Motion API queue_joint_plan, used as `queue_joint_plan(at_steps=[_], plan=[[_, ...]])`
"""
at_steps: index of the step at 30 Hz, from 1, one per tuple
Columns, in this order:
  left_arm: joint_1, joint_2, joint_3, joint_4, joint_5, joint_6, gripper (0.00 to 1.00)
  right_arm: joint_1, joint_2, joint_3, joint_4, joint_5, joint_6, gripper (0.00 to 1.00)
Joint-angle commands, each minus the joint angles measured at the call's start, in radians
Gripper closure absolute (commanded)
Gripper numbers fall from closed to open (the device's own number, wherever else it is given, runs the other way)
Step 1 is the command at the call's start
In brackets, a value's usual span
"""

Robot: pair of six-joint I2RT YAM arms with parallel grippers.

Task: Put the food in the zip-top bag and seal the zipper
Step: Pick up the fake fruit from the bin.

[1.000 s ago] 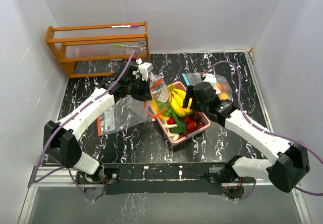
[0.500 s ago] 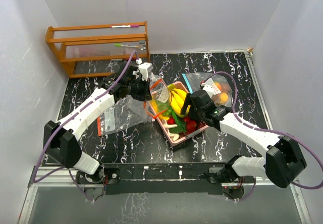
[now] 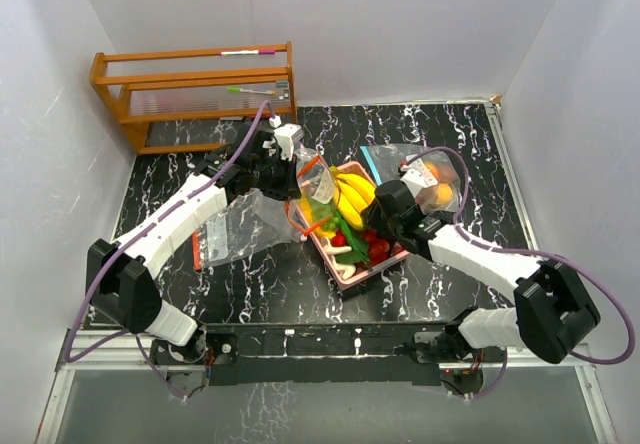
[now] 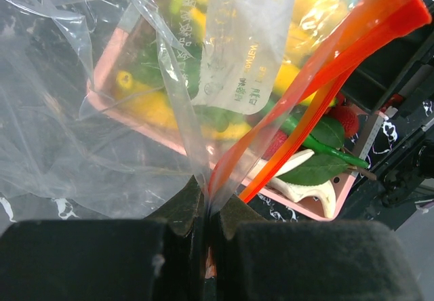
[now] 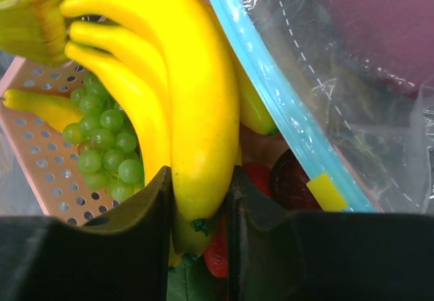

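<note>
The food lies heaped in a pink tray [image 3: 352, 270]: a yellow banana bunch [image 3: 352, 196], red berries, green leaves. My left gripper [image 3: 299, 167] is shut on the corner of a clear zip-top bag [image 4: 237, 57] with an orange zipper [image 4: 325, 57], holding it up over the tray's left end; in the left wrist view the left gripper [image 4: 207, 209] pinches the plastic flat. My right gripper [image 5: 200, 199] is shut on the tip of the banana bunch [image 5: 196, 111], beside green grapes [image 5: 102, 148] and a dark plum [image 5: 291, 179]. From above, the right gripper [image 3: 372, 204] is at the bunch's right side.
A second clear bag [image 3: 430, 174] with a blue zipper [image 5: 285, 111] holds oranges right of the tray. Another flat plastic bag [image 3: 235, 229] lies left of the tray. A wooden rack [image 3: 190, 94] stands at the back left.
My right arm moved left and down onto the banana bunch, and its jaws went from open to closed on it. The left arm and bag stayed still.
</note>
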Motion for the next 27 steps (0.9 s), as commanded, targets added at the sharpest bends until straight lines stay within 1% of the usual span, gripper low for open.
queue_joint_plan(at_steps=[1,5,11,13,16,22,27], plan=[[-0.004,-0.049,0.005,-0.019,-0.016,0.012,1.0,-0.002,-0.11,0.011,0.051,0.111,-0.064,0.88],[-0.003,-0.048,0.019,-0.033,-0.058,0.015,1.0,-0.001,-0.21,0.076,-0.045,0.211,-0.167,0.92],[-0.002,-0.024,0.038,-0.041,-0.096,0.017,1.0,0.0,-0.299,0.201,-0.22,0.281,-0.316,0.92],[-0.002,-0.006,0.047,-0.04,-0.1,0.016,1.0,-0.001,-0.332,0.218,-0.234,0.284,-0.372,0.92],[-0.002,0.029,0.07,-0.042,-0.111,0.015,1.0,-0.002,-0.37,0.229,-0.197,0.173,-0.463,0.92],[-0.002,0.073,0.117,-0.035,-0.129,0.016,1.0,0.001,-0.384,0.274,-0.175,-0.065,-0.515,0.92],[-0.002,0.115,0.148,-0.027,-0.138,0.017,1.0,0.001,-0.478,0.242,-0.134,-0.178,-0.542,0.92]])
